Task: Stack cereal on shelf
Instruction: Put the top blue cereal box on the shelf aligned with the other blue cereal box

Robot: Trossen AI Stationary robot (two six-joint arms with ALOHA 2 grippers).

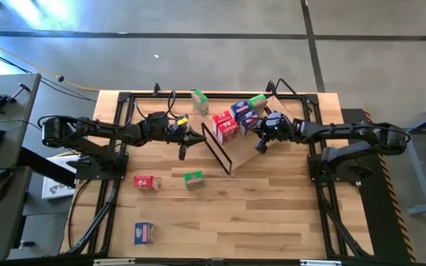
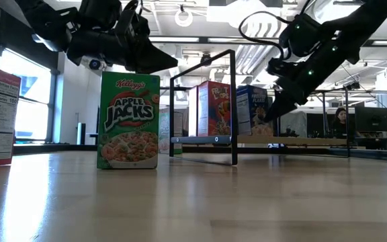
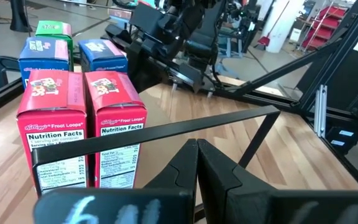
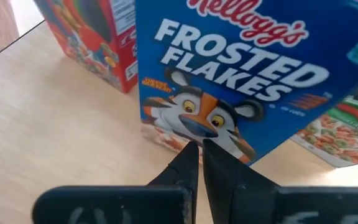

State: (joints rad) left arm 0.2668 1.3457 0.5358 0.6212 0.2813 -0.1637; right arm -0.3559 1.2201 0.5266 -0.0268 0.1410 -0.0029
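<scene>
While the left tool [image 1: 183,153] hangs closed beside the shelf [image 1: 237,151], the right tool [image 4: 195,151], closed and empty, touches a Frosted Flakes box [image 4: 247,74].

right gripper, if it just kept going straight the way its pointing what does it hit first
Most likely the blue Frosted Flakes box. The right gripper, fingers shut, points at the lower front of that box on the shelf, with the tips very near it. Whether they already touch is unclear.

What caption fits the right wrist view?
Right gripper, fingers shut, points at Frosted Flakes box on the shelf.
</scene>
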